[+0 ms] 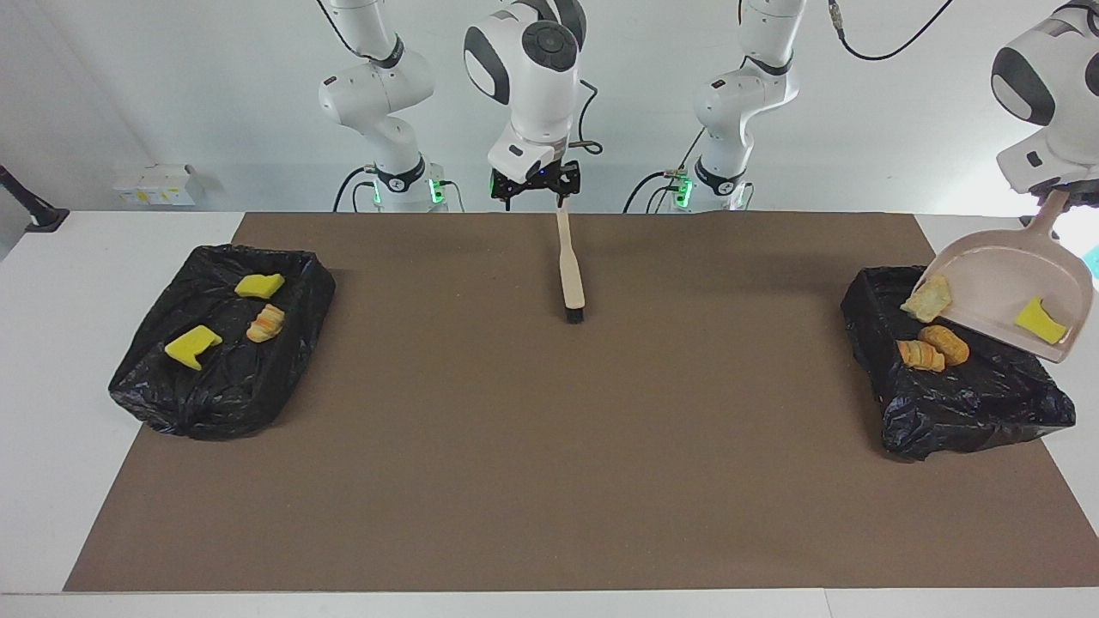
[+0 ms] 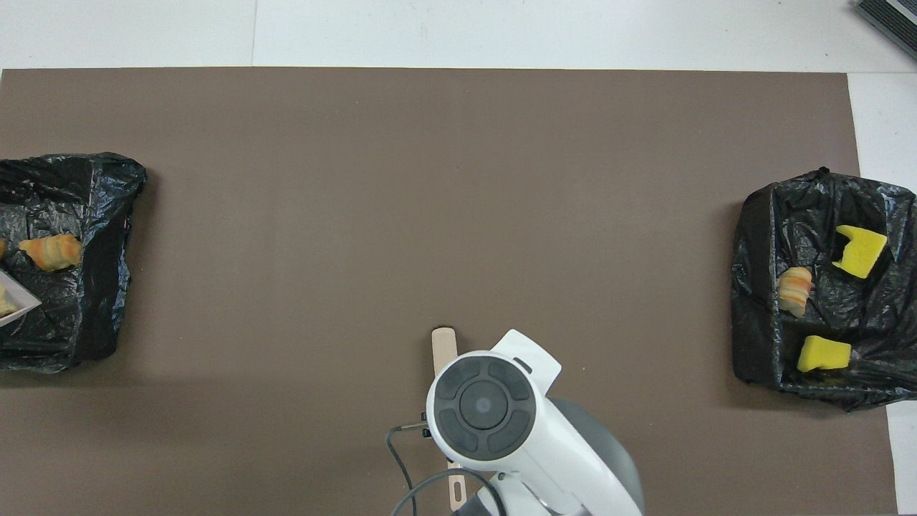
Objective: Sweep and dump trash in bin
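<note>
My left gripper (image 1: 1063, 194) is shut on the handle of the beige dustpan (image 1: 1000, 296), which is tilted over the black-lined bin (image 1: 970, 421) at the left arm's end. A yellow sponge chunk (image 1: 1041, 320) lies in the pan and a tan lump (image 1: 927, 299) sits at its lip. Two orange bread lumps (image 1: 932, 348) lie in that bin; one shows in the overhead view (image 2: 50, 252). My right gripper (image 1: 562, 201) is open above the black-bristled wooden brush (image 1: 568, 270), which lies on the brown mat.
A second black-lined bin (image 1: 215, 403) stands at the right arm's end, holding two yellow sponge chunks (image 1: 259, 285) and a bread lump (image 1: 265, 324). It also shows in the overhead view (image 2: 759, 287). The brown mat (image 1: 549, 472) covers the table's middle.
</note>
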